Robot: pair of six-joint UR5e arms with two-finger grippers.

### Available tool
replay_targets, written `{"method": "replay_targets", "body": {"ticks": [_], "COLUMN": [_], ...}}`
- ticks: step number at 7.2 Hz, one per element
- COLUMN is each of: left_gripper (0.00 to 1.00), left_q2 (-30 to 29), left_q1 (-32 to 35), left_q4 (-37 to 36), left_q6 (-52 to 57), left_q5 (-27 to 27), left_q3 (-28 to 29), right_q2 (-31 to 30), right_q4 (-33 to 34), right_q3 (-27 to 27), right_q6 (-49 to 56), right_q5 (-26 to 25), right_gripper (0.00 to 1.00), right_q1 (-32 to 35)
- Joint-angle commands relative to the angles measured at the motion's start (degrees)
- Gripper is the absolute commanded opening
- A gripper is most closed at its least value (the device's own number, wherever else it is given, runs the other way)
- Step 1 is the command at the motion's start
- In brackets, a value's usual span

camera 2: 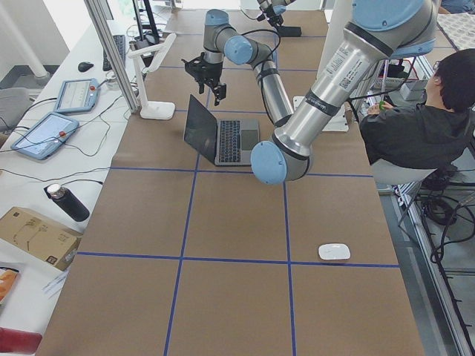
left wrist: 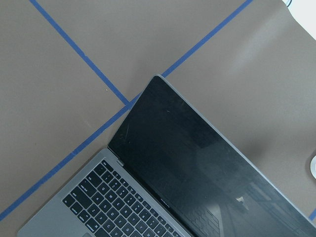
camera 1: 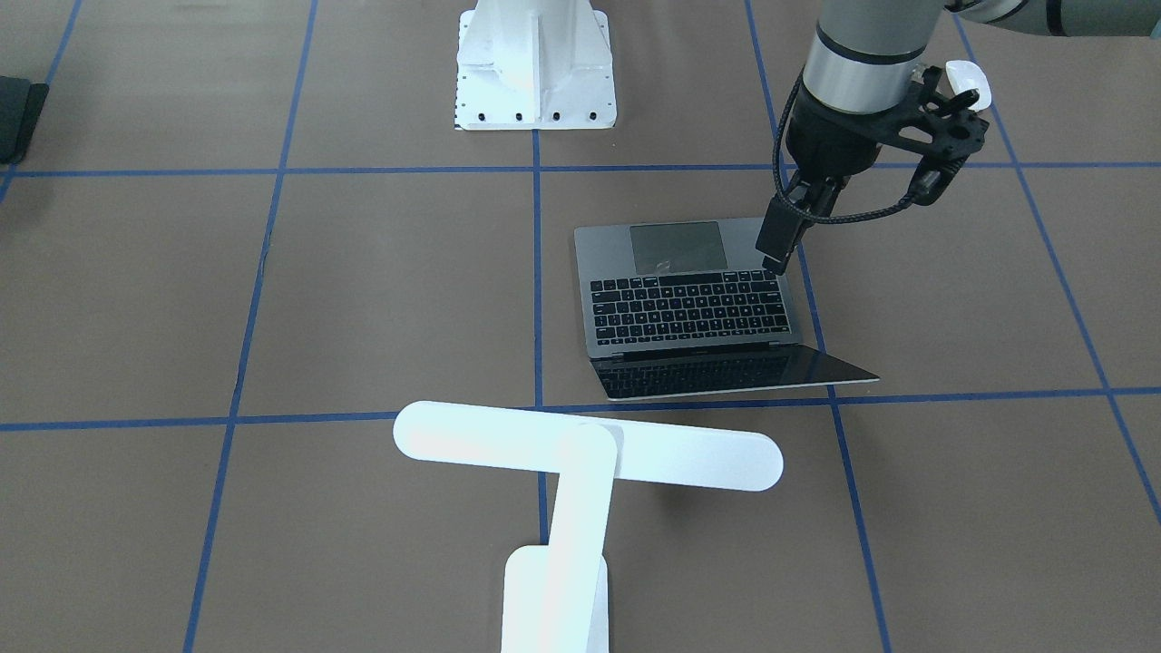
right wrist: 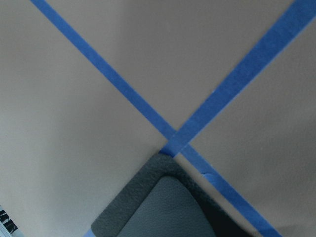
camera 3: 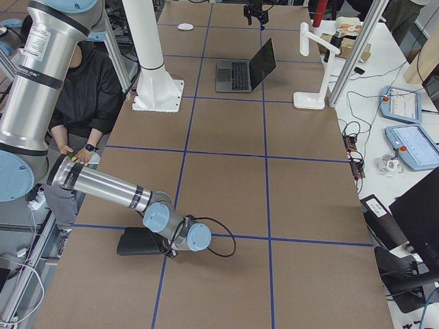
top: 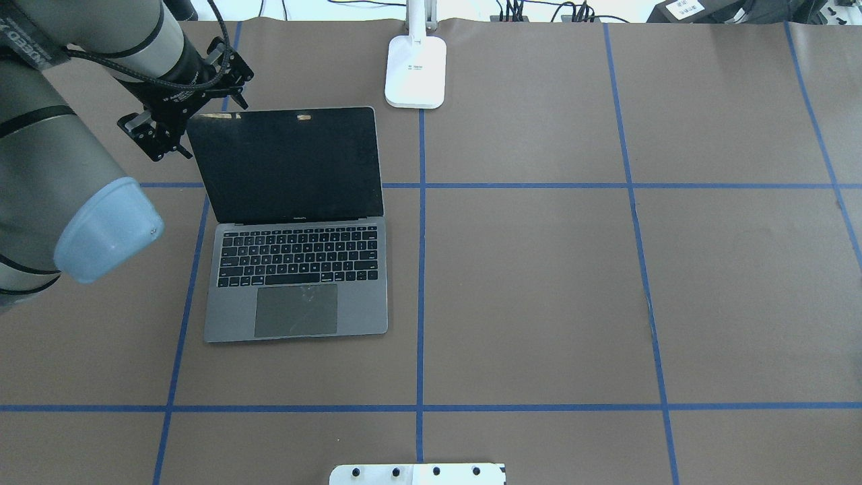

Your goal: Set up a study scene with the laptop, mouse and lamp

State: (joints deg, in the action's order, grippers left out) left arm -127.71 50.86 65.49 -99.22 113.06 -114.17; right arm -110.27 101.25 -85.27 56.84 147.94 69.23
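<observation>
Close to the robot's side of the table stands a white bolted pedestal. The table is brown with blue tape lines across it.

The mouse lies alone on this near side, out at the robot's left end of the table. It is well apart from the laptop, and nothing touches it.

At the other end, the right gripper sits low, right at a flat black mat. I cannot tell if its jaws are spread or pressed together.

A bit farther in is the laptop. It lies open on the table, left of the middle line. Its trackpad faces the robot and its dark screen stands up on the far side.

The left gripper hangs just over the screen's top left corner. Its jaws are wide open, with nothing between them.

Farthest away is the lamp. It stands upright at the far edge, on the middle line. Its base is just past the laptop's right top corner, not touching it. Its long bar head reaches over the table, above its own base.
</observation>
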Motion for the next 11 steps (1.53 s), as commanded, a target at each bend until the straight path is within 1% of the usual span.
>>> {"method": "replay_targets", "body": {"ticks": [1,2,3,4,5,8,9,10,11], "left_gripper": [1.0,1.0,1.0,1.0,1.0,1.0,1.0,1.0,1.0], "left_q2": [0.0,0.0,0.0,0.0,0.0,0.3,0.4,0.5,0.7], "left_q1": [-0.1,-0.1,-0.1,-0.1,0.0,0.0,0.0,0.2,0.2], "left_q4": [0.0,0.1,0.0,0.0,0.0,0.0,-0.1,-0.3,-3.1], "left_q6": [0.0,0.0,0.0,0.0,0.0,0.2,0.4,0.7,1.9], "left_q5": [0.0,0.0,0.0,0.0,0.0,0.0,0.0,0.1,0.0], "left_q3": [0.0,0.0,0.0,0.0,-0.1,-0.2,-0.3,-0.4,-2.2], "right_q2": [-0.6,-0.7,-0.8,-0.9,-1.1,-0.3,0.4,3.0,5.4], "right_q4": [0.2,0.3,0.3,0.3,2.8,23.5,27.5,31.5,36.2], "right_q3": [-0.4,-0.5,-0.4,-1.5,-4.7,-20.7,-24.3,-25.9,-27.5], "right_q6": [2.8,3.1,4.5,4.5,4.5,4.5,4.2,4.0,4.0], "right_q5": [0.1,0.1,0.1,0.1,0.2,-0.2,0.0,0.2,2.0], "right_gripper": [0.07,0.0,0.0,0.0,0.0,0.0,0.0,0.0,0.0], "right_q1": [0.0,0.1,0.1,0.2,0.5,1.6,1.8,2.4,3.4]}}
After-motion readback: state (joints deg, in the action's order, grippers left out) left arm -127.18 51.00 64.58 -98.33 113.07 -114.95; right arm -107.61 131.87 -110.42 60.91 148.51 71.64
